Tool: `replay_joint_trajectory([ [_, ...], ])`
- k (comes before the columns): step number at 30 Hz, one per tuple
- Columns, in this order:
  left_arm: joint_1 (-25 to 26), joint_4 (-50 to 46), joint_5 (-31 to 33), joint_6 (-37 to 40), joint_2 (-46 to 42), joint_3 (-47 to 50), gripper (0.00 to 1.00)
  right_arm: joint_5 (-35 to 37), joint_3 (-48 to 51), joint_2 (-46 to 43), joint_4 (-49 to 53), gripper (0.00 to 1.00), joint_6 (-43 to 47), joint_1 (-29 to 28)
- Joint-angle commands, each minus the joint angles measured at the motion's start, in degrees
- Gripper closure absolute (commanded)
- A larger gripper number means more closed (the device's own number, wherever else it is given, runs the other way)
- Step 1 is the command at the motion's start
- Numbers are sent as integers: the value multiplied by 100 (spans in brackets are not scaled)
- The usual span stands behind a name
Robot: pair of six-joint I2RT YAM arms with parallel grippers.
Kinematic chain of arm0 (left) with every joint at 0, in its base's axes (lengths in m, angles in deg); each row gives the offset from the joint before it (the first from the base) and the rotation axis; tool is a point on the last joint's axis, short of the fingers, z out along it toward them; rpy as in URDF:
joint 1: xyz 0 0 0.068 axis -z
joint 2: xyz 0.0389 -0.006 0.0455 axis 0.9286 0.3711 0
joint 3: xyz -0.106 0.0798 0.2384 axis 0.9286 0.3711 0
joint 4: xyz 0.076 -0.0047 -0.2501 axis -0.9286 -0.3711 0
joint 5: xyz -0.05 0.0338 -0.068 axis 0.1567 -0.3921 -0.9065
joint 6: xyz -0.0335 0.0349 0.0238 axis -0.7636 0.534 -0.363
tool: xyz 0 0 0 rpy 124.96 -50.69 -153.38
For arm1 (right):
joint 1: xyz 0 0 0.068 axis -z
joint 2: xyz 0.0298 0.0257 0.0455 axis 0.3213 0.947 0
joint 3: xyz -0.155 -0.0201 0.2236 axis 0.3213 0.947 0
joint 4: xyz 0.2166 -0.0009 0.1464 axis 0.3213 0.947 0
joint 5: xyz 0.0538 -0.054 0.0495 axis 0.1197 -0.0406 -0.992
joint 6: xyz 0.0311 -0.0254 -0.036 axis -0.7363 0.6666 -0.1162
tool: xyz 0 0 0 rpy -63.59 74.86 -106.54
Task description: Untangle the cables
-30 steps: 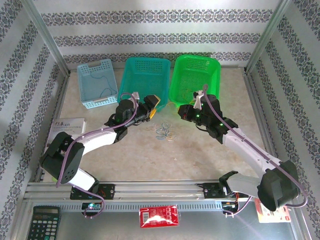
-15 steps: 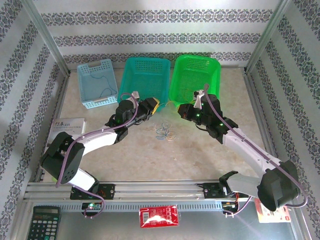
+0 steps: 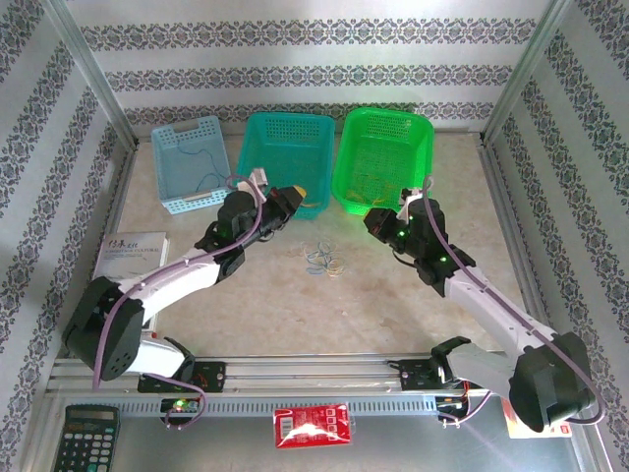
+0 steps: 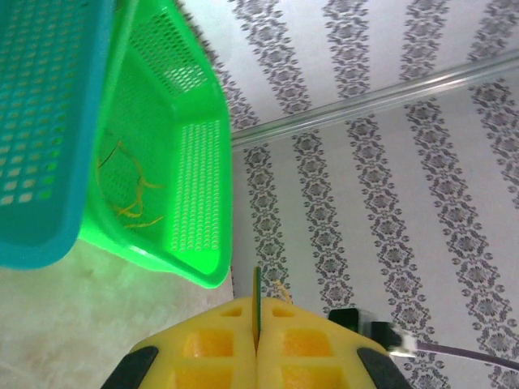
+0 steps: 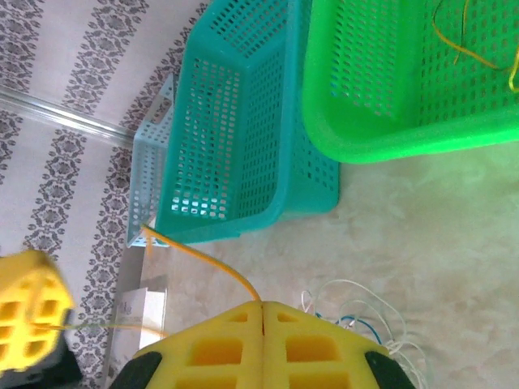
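A small tangle of thin white, blue and yellow-orange cables (image 3: 324, 261) lies on the table between the two arms; its white and blue loops (image 5: 365, 312) show in the right wrist view. My right gripper (image 3: 372, 223) (image 5: 262, 306) is shut on a yellow-orange strand (image 5: 203, 261) that arcs up and to the left. My left gripper (image 3: 299, 195) (image 4: 258, 312) hovers beside the teal basket with its jaws shut on a thin strand (image 4: 257, 292) standing up between them. In the right wrist view another fine strand (image 5: 105, 327) runs off the left gripper's fingers (image 5: 24, 320).
Three baskets stand at the back: light blue (image 3: 167, 157) with a strand in it, teal (image 3: 257, 147), and green (image 3: 346, 157) holding yellow strands (image 4: 130, 198). A booklet (image 3: 133, 248) lies at the left. A calculator (image 3: 88, 438) and a red packet (image 3: 312, 426) sit in front of the rail.
My left gripper has gone from open to shut and drawn back toward the teal basket. The right gripper has shifted right and nearer, away from the left one.
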Motion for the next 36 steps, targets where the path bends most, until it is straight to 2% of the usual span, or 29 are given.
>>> replay_joint_trajectory([
  [1, 84, -462, -232, 879, -104, -536, 100, -267, 98, 150, -347, 95, -76, 45],
  [2, 84, -680, -362, 1067, -75, -701, 100, -370, 89, 202, -327, 85, -11, 38],
  [4, 84, -1063, -525, 1413, -19, -987, 100, -515, 67, 258, -281, 75, 132, 61],
  [13, 80, -3163, -1162, 3212, 234, -2230, 100, -815, -437, 17, 462, 51, 1417, 82],
  [18, 72, -3690, -1356, 3762, 303, -2561, 100, -833, -816, -152, 736, 47, 1987, 108],
  [23, 72, -3724, -1393, 3793, 322, -2579, 100, -1096, -1167, 8, 690, 39, 2149, 113],
  [36, 76, -3559, -1355, 3669, 264, -2544, 100, -1532, -1123, 378, 455, 37, 2245, -143],
])
